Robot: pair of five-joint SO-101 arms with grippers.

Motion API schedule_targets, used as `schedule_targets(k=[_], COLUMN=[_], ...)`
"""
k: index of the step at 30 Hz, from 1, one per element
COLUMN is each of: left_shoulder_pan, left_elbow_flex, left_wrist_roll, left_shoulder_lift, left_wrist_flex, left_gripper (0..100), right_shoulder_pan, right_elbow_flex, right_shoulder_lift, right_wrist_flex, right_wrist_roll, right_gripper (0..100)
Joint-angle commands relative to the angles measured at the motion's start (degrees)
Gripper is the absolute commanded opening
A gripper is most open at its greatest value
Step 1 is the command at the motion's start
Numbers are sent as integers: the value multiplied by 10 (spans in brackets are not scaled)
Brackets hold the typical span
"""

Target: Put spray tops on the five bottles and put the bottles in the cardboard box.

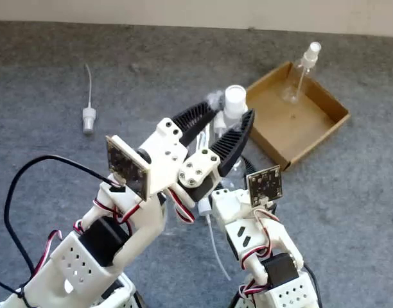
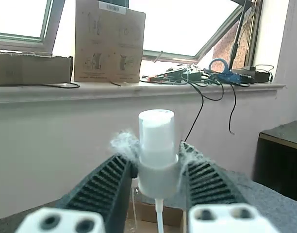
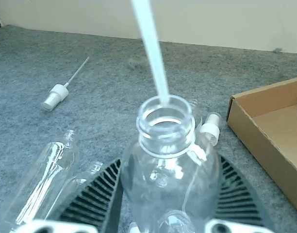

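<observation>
Nearest, right gripper (image 3: 169,164) clamped on an upright clear bottle (image 3: 165,145). Ribbed black fingers (image 3: 92,196) pressed to both sides of the rounded, glossy shoulder, with the threaded ring of the uncapped neck standing above them. Just inside that neck, the lower end of a thin white dip tube (image 3: 151,48), slanting down from overhead.

Above, left gripper (image 2: 157,158) closed tight around a white spray top (image 2: 156,141): a smooth cylindrical cap over a wider collar, held upright between wedge-shaped, ribbed black fingers. Tufts of pale fluff (image 2: 123,143) stuck at the fingertips.

On the coarse grey carpet (image 1: 350,205) beside the held bottle, two more clear bottles (image 3: 44,170) lying on their sides, thin-walled and glassy. Just beside the held bottle on the box side, a small loose spray top (image 3: 211,128).

Farther out and well apart from both arms, another spray top (image 1: 88,117) lying flat, with a stubby white head and a hair-thin tube pointing away.

Farthest, the cardboard box (image 1: 305,131): plain brown, shallow, low-walled, set cornerwise. In its far corner, a capped bottle (image 1: 299,80), clear-bodied with a white sprayer on and its tube visible through the wall.
</observation>
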Motion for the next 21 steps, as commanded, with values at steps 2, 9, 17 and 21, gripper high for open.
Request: schedule_targets(k=[2, 9, 17, 21], left_shoulder_pan=[4, 4, 1, -39], left_elbow_flex=[24, 51, 82, 105], left_wrist_roll=[-4, -4, -4, -1], left_shoulder_lift=[-9, -10, -9, -9], left_wrist_flex=[-16, -17, -17, -30], left_gripper=[5, 5, 5, 5], right_shoulder_pan=[-7, -7, -7, -7], right_elbow_flex=[63, 63, 63, 63], right_shoulder_lift=[-7, -7, -7, -7], right_wrist_flex=[-15, -15, -15, -15], right_wrist_roll=[1, 1, 1, 1], right_gripper=[200, 200, 200, 200])
